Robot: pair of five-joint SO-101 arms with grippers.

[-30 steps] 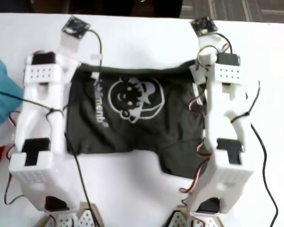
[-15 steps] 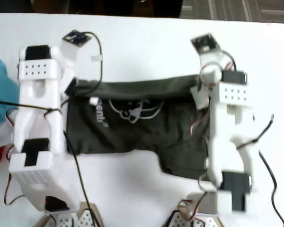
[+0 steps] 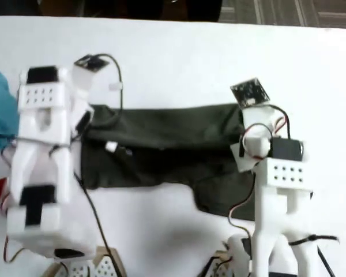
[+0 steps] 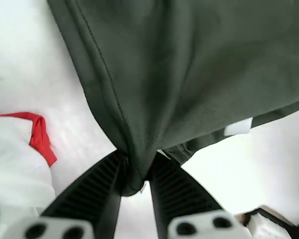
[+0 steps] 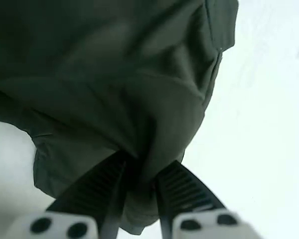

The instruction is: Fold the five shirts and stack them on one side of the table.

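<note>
My left claw (image 4: 135, 164) is pinched shut on the left edge of the dark green shirt (image 3: 167, 138); my right claw (image 5: 139, 164) clamps its right edge, the fabric spanning the counter (image 3: 179, 57) between.

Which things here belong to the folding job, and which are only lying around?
Job: dark green shirt, pinched by left gripper and right gripper; teal cloth and red-and-white cloth off to one side, probably other shirts.
Lying about: just the white table, floor beyond.

Left tool (image 4: 135, 172) clamped on dark shirt (image 4: 189, 69)
</note>
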